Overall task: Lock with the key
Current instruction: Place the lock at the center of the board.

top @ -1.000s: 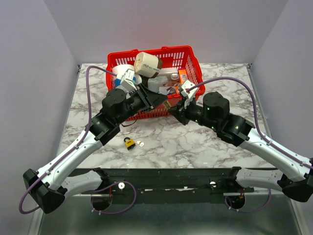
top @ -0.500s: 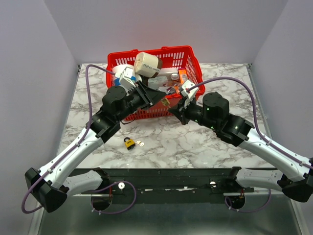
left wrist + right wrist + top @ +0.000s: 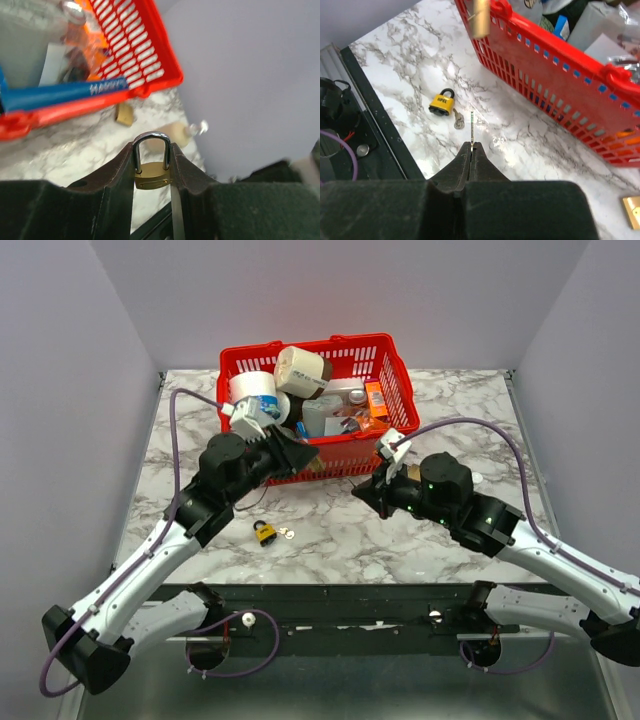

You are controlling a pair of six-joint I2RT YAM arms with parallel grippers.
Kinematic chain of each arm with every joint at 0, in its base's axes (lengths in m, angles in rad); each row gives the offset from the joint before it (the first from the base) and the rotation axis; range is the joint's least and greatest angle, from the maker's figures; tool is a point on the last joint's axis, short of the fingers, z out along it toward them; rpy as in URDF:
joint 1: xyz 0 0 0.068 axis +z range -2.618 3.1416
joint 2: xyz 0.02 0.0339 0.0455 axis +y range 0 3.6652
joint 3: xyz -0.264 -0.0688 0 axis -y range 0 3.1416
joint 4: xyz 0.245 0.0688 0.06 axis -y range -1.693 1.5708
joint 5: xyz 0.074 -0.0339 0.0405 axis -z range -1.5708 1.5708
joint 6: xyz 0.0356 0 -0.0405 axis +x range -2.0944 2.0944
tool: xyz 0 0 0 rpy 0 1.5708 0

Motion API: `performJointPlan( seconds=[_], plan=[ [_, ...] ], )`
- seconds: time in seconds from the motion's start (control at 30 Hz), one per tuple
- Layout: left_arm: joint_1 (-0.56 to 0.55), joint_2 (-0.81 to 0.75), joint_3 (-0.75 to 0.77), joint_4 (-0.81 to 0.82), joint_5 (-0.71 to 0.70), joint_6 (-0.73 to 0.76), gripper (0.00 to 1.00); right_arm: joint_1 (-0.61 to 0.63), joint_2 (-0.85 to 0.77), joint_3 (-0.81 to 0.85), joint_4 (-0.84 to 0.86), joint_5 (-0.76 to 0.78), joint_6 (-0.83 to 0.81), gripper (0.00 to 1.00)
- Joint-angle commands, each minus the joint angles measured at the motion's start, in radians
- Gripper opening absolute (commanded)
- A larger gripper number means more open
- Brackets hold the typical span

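Left wrist, padlock (image 3: 151, 172) clamped, right jaws pinching key (image 3: 471, 130), basket (image 3: 150, 85) edge near

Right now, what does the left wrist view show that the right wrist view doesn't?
Only the left wrist view: the left pincer clamping a small brass padlock, shackle up. Only the right wrist view: the right pincer shut on a thin key, and a yellow padlock lying on the marble table with loose keys beside it. Both: the red basket and the table. A brass shape at the right view's top edge may be the held padlock; I cannot tell.
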Motion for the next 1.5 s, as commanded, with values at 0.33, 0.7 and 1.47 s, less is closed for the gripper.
performJointPlan(
  seconds=[0.33,0.7,1.47],
  plan=[
    [-0.204,-0.102,-0.350,-0.280,0.021,0.312,0.00,-0.006,-0.129,-0.137,-0.052,0.190,0.263,0.01],
    [-0.268,0.144,-0.343,-0.263,-0.121,0.131,0.00,-0.008,-0.116,-0.187,-0.040,0.166,0.306,0.01],
    [-0.232,0.369,-0.337,-0.113,-0.234,0.072,0.01,-0.008,-0.098,-0.241,-0.018,0.122,0.380,0.01]
  ],
)
